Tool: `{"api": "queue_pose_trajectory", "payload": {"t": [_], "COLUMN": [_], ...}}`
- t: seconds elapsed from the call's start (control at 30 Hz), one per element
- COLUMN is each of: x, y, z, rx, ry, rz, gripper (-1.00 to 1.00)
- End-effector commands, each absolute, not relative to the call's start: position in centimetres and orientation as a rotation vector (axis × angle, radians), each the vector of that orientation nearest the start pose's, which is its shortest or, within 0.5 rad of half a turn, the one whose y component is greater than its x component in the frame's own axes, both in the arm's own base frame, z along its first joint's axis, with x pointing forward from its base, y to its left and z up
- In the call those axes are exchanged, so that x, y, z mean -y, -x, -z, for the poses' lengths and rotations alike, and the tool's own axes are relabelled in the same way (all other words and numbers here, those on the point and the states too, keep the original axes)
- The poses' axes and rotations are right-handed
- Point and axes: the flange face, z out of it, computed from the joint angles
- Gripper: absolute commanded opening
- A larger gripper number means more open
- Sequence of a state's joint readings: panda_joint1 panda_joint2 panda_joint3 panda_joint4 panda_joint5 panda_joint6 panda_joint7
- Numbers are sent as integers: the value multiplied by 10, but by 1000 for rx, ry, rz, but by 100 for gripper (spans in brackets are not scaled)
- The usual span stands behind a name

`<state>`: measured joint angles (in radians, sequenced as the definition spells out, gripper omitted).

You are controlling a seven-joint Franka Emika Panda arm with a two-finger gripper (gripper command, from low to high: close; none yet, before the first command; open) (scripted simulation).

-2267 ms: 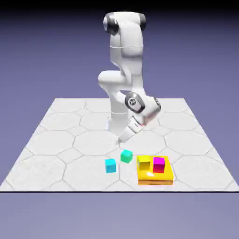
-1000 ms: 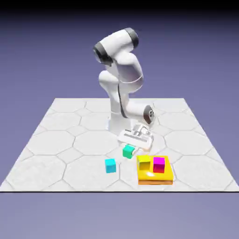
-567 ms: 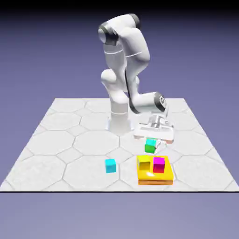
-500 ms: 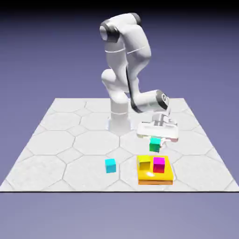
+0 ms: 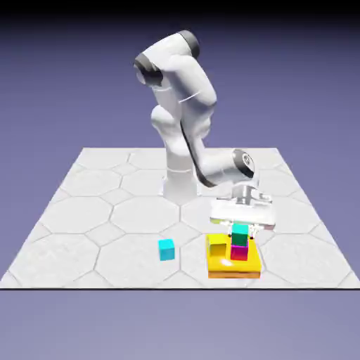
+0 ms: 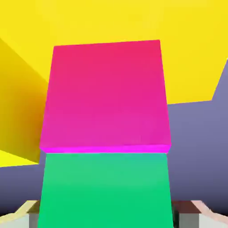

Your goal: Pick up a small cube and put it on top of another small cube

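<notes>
The small green-teal cube [image 5: 240, 230] sits on top of the magenta-pink cube [image 5: 240, 252], which rests on a stepped yellow block [image 5: 223, 264] near the table's front edge. My gripper [image 5: 241, 226] hangs straight over the stack with a finger on each side of the green cube. In the hand view the green cube [image 6: 104, 191] fills the bottom, with the pink cube [image 6: 104, 93] beyond it. Both grey fingertips [image 6: 196, 213] peek out at the lower corners, and a thin gap shows beside the cube. The jaws stand open.
A bluer cyan cube [image 5: 166, 249] lies alone on the white hexagon-tiled table [image 5: 91, 211], toward the exterior view's left of the stack. The yellow block [image 6: 111, 18] has a raised step beside the pink cube. The arm's base stands near the table's middle.
My gripper carried the green cube toward the exterior view's right, lowered it onto the pink cube, and the jaws have spread apart. The cyan cube and yellow block have not moved.
</notes>
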<state>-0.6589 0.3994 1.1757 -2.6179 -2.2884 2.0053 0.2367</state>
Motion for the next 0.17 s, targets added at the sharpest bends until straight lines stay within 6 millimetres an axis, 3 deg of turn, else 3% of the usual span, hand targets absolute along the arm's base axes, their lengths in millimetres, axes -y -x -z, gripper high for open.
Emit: {"api": "queue_pose_trajectory", "payload": {"t": [0.0, 0.13], "x": [-206, -210], "y": [-370, -350], "z": [-198, -215], "rx": [-1774, -1776], "ry": [-964, -961], "rz": [-392, -389], "gripper": [100, 100]}}
